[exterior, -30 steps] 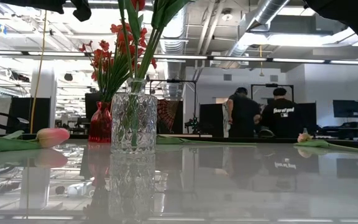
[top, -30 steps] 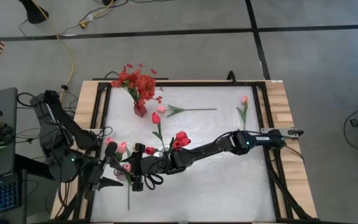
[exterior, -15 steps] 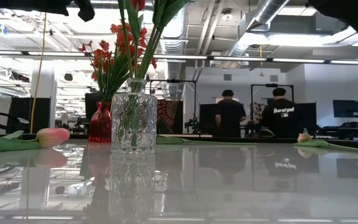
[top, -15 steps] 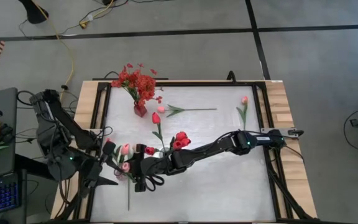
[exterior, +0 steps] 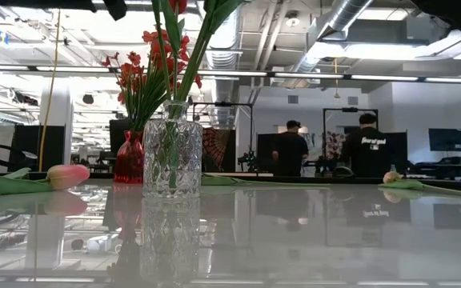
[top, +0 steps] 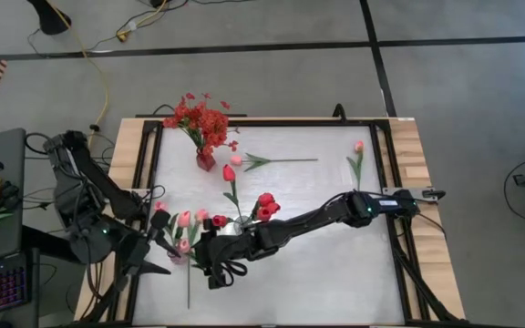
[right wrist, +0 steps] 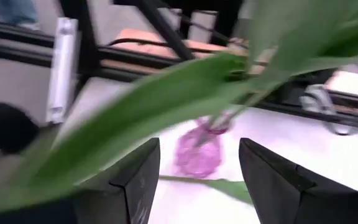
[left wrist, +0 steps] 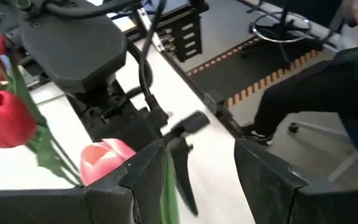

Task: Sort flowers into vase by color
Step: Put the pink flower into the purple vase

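Pink tulips (top: 183, 219) stand in a small pink vase (right wrist: 197, 152) at the table's near left. My left gripper (left wrist: 201, 149) hovers open beside them; a green stem (left wrist: 166, 183) runs up along the inner side of one finger, below a pink bud (left wrist: 107, 158). My right gripper (top: 200, 255) reaches across the table, open, and points at the pink vase through blurred leaves (right wrist: 166, 106). Red tulips (top: 263, 204) stand in a clear glass vase (exterior: 172, 148). Red sprays (top: 203, 118) fill a red vase (exterior: 129, 158). Loose tulips (top: 235, 160) lie on the table. My left gripper has the green stem (left wrist: 166, 183) close along one finger's inner side; I cannot tell whether it touches. The stem is not pinched: the other finger stands well away from it.
A pink tulip (top: 229, 173) lies behind the clear vase and another at the far right. A bare stem (top: 189, 290) lies near the front edge. A dark frame (top: 386, 164) runs round the white table top. People stand in the room behind.
My right gripper has drifted a little toward the table's near edge and tipped. A pink bud that it covered now shows beside the other pink tulips. My left gripper has turned slightly in place.
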Tool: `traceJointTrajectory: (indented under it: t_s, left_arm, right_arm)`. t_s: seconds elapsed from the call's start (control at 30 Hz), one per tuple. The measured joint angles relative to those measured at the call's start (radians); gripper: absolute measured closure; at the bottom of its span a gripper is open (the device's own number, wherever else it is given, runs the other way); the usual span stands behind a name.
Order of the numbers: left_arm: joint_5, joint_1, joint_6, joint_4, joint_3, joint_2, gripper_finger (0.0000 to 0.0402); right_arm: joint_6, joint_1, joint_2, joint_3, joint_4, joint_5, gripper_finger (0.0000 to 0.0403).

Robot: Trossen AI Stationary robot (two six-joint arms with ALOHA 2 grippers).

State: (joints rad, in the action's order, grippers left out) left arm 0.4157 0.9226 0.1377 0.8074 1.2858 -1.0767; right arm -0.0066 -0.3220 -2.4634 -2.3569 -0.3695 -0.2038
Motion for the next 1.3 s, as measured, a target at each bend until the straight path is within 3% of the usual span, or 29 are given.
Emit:
traceJointTrajectory:
  t_s: [0.2,0.53,0.8,0.97,1.13,1.3]
  left_arm:
    - [-0.046,0.000,0.005,-0.003,0.000,0.037,0.0220]
    - [-0.054,0.000,0.002,-0.005,0.000,0.132,0.0219]
    - [-0.048,0.000,-0.020,-0.005,0.000,0.180,0.0219]
    - [-0.003,0.000,-0.069,-0.005,0.000,0.201,0.0219]
    - [0.136,-0.004,-0.093,-0.005,0.000,0.220,0.0219]
    - [0.183,-0.064,-0.123,-0.003,0.000,0.254,0.0219]
  right_arm:
    - [0.067,-0.018,0.003,0.000,-0.043,0.045,0.0156]
    - [0.224,-0.073,0.008,0.000,-0.203,0.054,0.0156]
    - [0.376,-0.142,0.008,0.000,-0.387,0.128,0.0159]
    - [0.420,-0.182,0.008,0.000,-0.514,0.127,0.0177]
    - [0.461,-0.188,0.008,0.001,-0.693,0.097,0.0205]
    - [0.470,-0.179,0.015,0.006,-0.851,0.066,0.0226]
